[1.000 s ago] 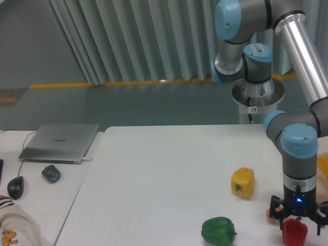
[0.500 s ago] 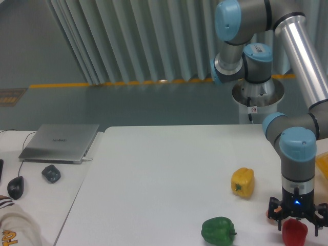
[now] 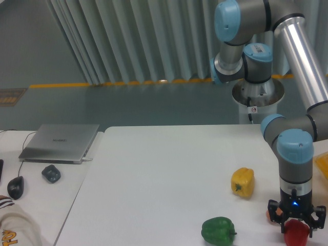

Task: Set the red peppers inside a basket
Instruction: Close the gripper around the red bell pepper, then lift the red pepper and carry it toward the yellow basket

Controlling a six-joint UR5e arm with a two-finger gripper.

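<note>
Writing legible nowhere: the small tag on the arm's grey base and the logo on the closed silver laptop (image 3: 60,142) are too small to read. End effector (image 3: 296,224) sits at the near right corner of the white counter (image 3: 164,174), fingers straddling the glossy red bell pepper (image 3: 296,233); whether they grip it cannot be told. Since a second ago, wrist lower in frame, pepper at about the same height. Orange-yellow basket rim (image 3: 322,165) at right edge. Yellow pepper (image 3: 242,182) and green pepper (image 3: 218,230) unmoved.
</note>
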